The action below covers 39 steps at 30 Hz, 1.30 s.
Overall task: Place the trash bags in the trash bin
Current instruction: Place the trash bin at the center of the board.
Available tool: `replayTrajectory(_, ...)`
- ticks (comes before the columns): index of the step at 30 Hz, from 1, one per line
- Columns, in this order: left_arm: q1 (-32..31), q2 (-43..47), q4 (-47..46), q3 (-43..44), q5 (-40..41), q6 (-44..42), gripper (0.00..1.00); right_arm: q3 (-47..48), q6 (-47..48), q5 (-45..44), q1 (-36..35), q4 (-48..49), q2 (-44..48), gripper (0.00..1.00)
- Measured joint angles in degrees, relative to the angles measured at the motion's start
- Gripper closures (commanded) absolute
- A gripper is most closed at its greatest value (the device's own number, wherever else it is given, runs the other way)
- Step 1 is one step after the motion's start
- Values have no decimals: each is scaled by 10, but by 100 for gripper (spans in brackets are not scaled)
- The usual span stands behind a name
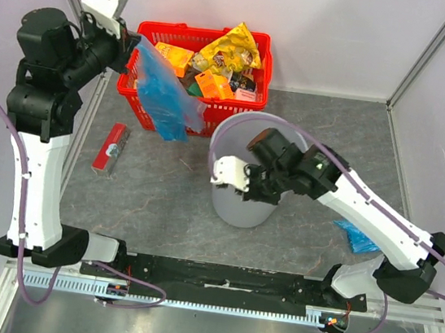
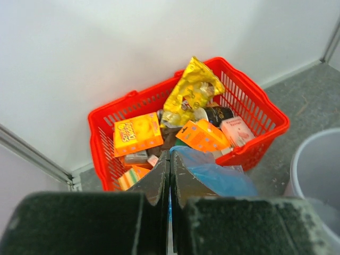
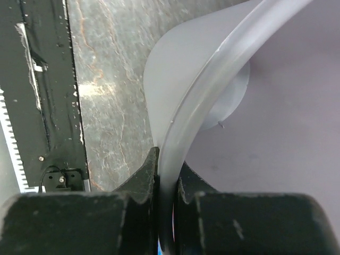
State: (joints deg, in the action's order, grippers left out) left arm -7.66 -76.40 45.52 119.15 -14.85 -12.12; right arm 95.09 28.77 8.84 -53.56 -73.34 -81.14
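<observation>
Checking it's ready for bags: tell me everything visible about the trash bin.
The trash bin is a round, light-grey, smooth plastic wastebasket with tapered sides. It stands on the grey table, in front of the red basket. What shows of its inside is bare. The right gripper is shut on its rim.

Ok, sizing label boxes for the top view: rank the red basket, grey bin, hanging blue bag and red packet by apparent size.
1-2. red basket and grey bin: too alike to rank; bin rim nearer camera.
3. blue bag
4. red packet
</observation>
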Motion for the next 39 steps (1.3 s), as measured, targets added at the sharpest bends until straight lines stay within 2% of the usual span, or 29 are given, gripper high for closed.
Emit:
replayTrajectory(4,15,-21,18,59,-6,1,98,-2,-7,-19,-68,25,-19,100)
replayTrajectory(10,15,-27,17,79,-53,24,98,-2,-11,-38,-106,59,-38,99)
replayTrajectory(14,15,-27,-2,79,-99,51,98,-7,-13,-52,-111,76,-47,85)
replayTrajectory(22,15,-27,-72,110,-163,108,98,-12,-21,-82,-113,104,-69,69)
replayTrajectory(27,15,-35,-126,148,-169,143,98,-12,-22,-95,-114,111,-76,65)
replayTrajectory(31,15,-55,-198,189,-186,204,98,-12,-22,-103,-115,115,-83,64)
replayTrajectory(39,15,-94,-298,192,-228,366,98,-11,-22,-111,-115,123,-100,64)
